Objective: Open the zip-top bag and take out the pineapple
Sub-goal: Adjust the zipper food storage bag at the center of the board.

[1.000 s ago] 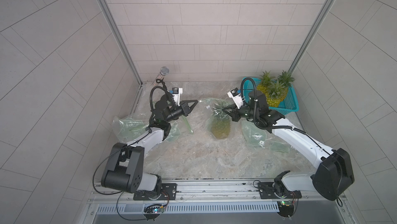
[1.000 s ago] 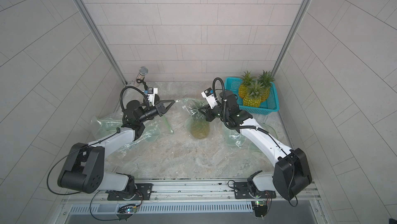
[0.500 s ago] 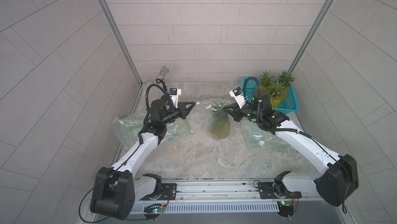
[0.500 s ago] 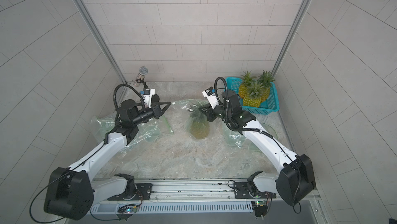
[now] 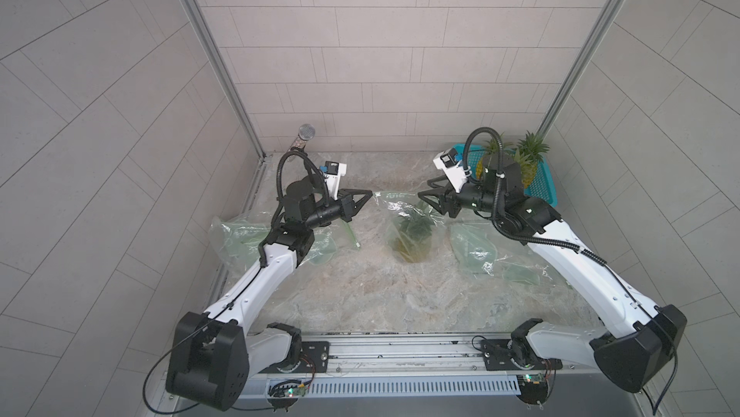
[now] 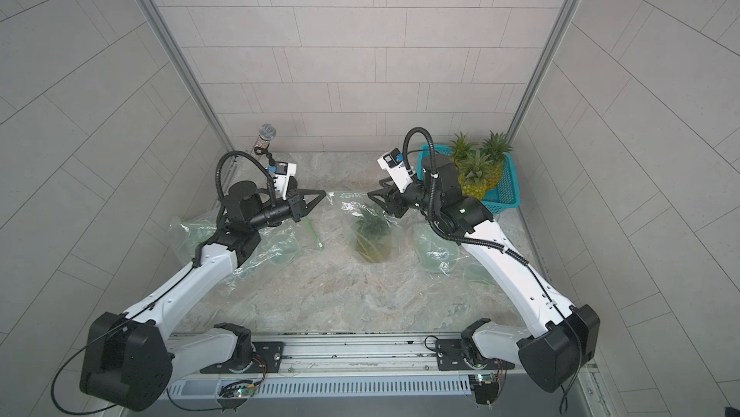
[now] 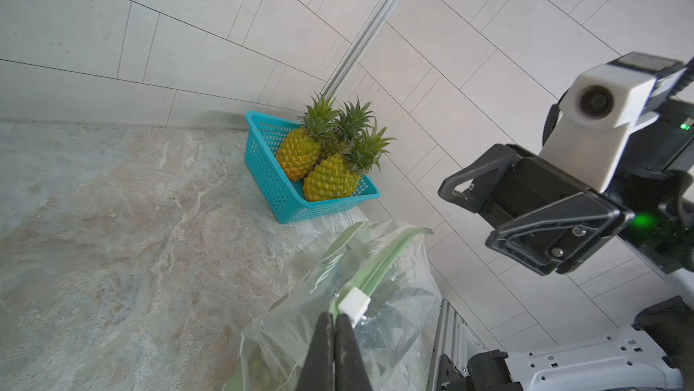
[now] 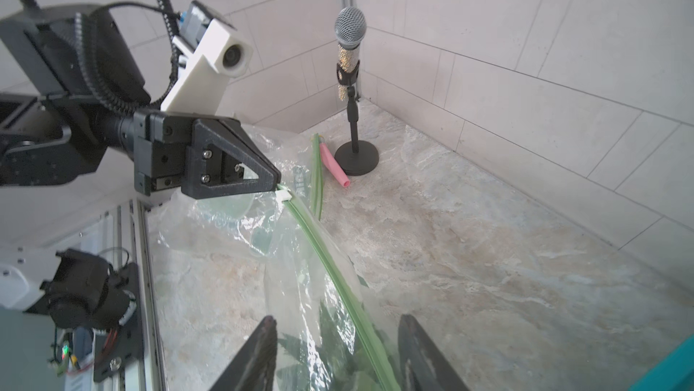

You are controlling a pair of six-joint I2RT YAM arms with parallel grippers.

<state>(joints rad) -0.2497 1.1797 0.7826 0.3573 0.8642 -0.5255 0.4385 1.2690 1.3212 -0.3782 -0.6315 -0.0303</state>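
Note:
A clear zip-top bag (image 5: pixel 400 216) with a green zip strip (image 8: pixel 330 257) stands mid-table, and the pineapple (image 5: pixel 412 241) sits inside it, seen through the plastic. My left gripper (image 5: pixel 370 194) is shut on the bag's top corner, right beside the white slider (image 7: pixel 354 302). My right gripper (image 5: pixel 425 190) hovers at the bag's other top end. In the right wrist view the right gripper (image 8: pixel 338 319) is open, its jaws astride the zip strip without touching it. The bag (image 6: pixel 370 227) shows the same way in both top views.
A teal basket (image 5: pixel 540 190) holding several pineapples stands in the far right corner. A microphone on a stand (image 5: pixel 306 132) is in the far left corner, a pink tube (image 8: pixel 334 165) at its base. Empty crumpled bags lie at left (image 5: pixel 240 235) and right (image 5: pixel 476 251).
My right gripper has opened and let go of the bag's top edge. The left gripper stays shut on its corner.

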